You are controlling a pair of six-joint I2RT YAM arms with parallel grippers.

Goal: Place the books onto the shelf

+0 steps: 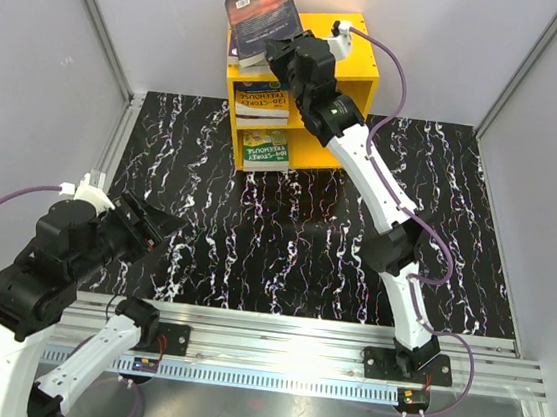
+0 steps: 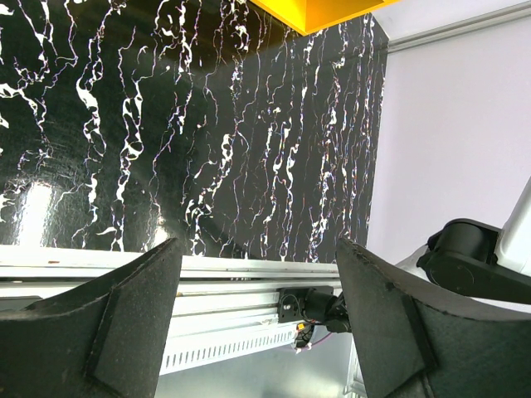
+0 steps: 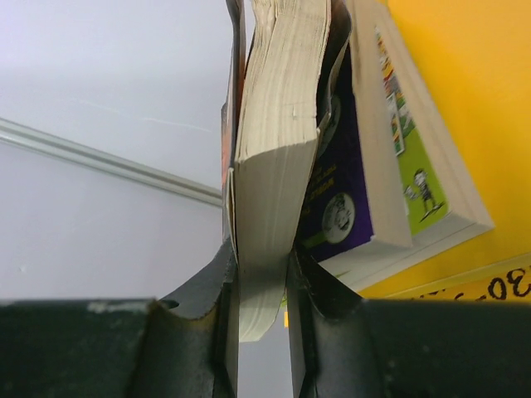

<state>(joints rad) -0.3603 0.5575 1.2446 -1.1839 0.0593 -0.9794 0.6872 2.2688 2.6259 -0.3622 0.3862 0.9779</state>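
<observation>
My right gripper [image 1: 276, 51] is up at the left end of the yellow shelf [image 1: 312, 154], shut on the edge of a dark-covered book [image 1: 264, 10] that tilts above the shelf top. In the right wrist view both fingers [image 3: 315, 286] pinch its cream page block [image 3: 278, 124]. Beside it, a purple book [image 3: 340, 191] and a green-covered book [image 3: 415, 174] lie on the shelf top [image 3: 473, 75]. More books [image 1: 262, 101] fill the upper compartment, and a green one [image 1: 265, 151] lies in the lower. My left gripper [image 1: 159, 226] hovers open and empty over the mat's left side.
A black mat with white marbling [image 1: 305, 242] covers the table between the grey side walls. An aluminium rail [image 1: 294, 336] with both arm bases runs along the near edge. In the left wrist view a corner of the shelf [image 2: 319, 12] shows at the top.
</observation>
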